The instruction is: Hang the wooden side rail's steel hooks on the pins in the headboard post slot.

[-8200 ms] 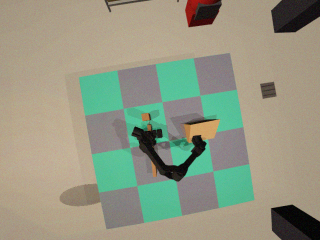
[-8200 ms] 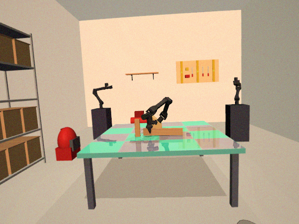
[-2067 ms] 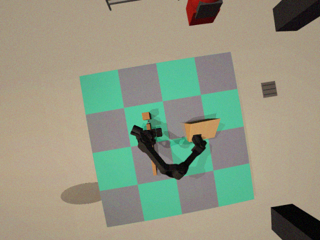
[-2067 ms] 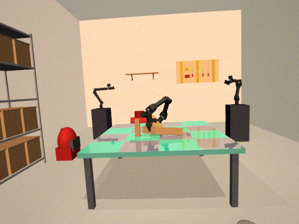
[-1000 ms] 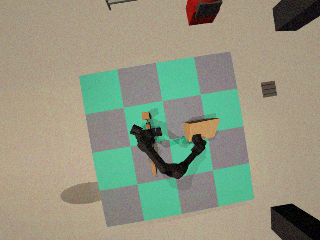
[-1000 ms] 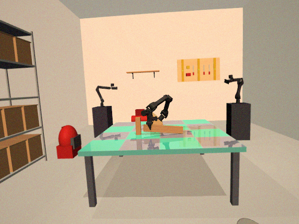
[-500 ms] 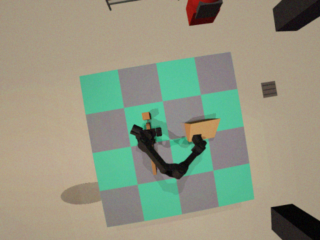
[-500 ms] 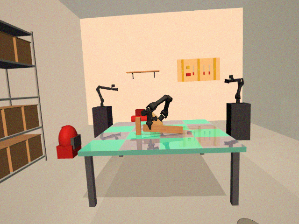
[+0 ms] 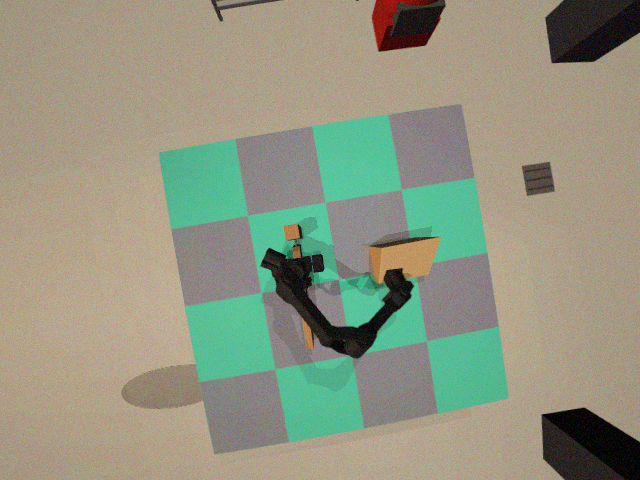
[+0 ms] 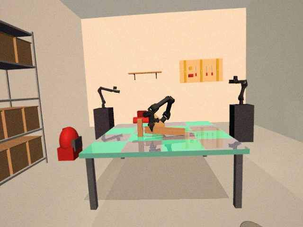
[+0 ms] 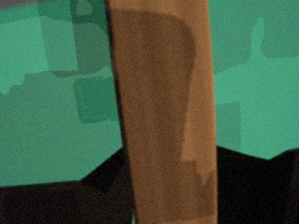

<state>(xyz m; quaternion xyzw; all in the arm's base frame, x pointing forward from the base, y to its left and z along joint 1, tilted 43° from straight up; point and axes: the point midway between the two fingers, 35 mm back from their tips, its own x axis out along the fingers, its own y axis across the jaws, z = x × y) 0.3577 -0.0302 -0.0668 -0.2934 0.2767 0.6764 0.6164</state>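
The headboard post stands upright on the table. The wooden side rail lies lengthwise in line with it, its hook end close to the post and raised, its far end lower. A narrow gap shows between rail and post, with a small grey bit of hook in it. Whether the hooks touch the pins is too small to tell; slot and pins are hidden. Contact of the far end with the table is unclear. My gripper is shut on the rail near its hook end, one finger on each side.
A slanted wooden block stands on the checkered table at my arm's base. My arm's elbow arches above the table beside the rail. Two dark pedestals with other arms stand beyond the table.
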